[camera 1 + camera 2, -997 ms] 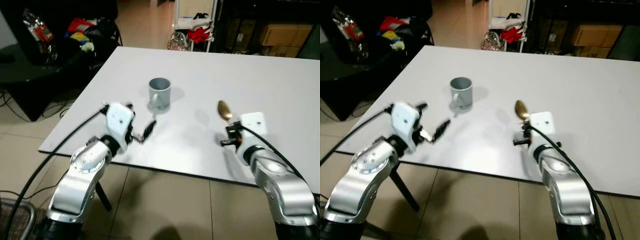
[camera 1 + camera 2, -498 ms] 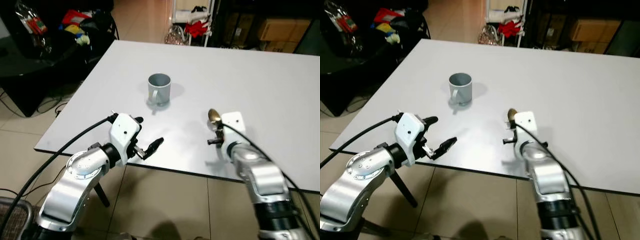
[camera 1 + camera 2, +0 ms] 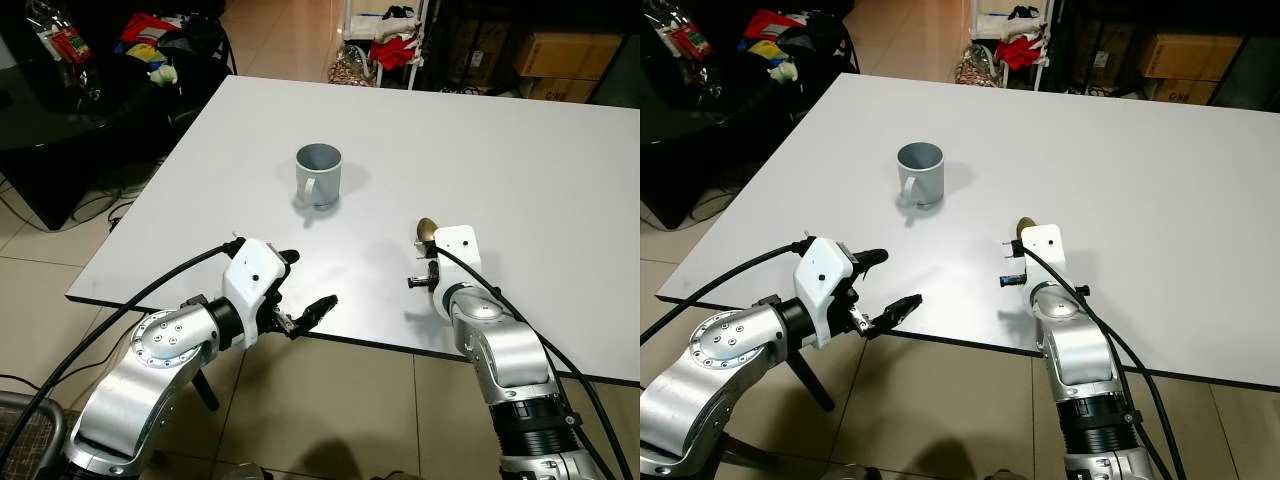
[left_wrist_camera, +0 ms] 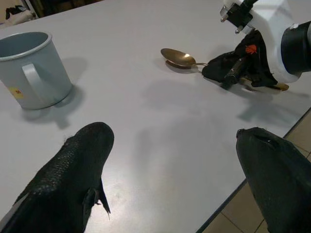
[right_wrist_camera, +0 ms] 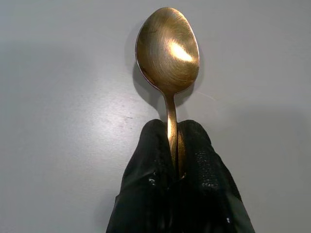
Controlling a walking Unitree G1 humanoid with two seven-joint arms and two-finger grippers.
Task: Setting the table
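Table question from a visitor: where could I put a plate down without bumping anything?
The white table is mostly bare. The widest patch is the far right half, beyond the right gripper pinching a brass spoon. A smaller patch lies between the grey mug and the spoon. The near edge is crowded: the left gripper, open, hangs there.

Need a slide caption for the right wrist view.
Right gripper pinching a gold spoon by its handle above the white table.
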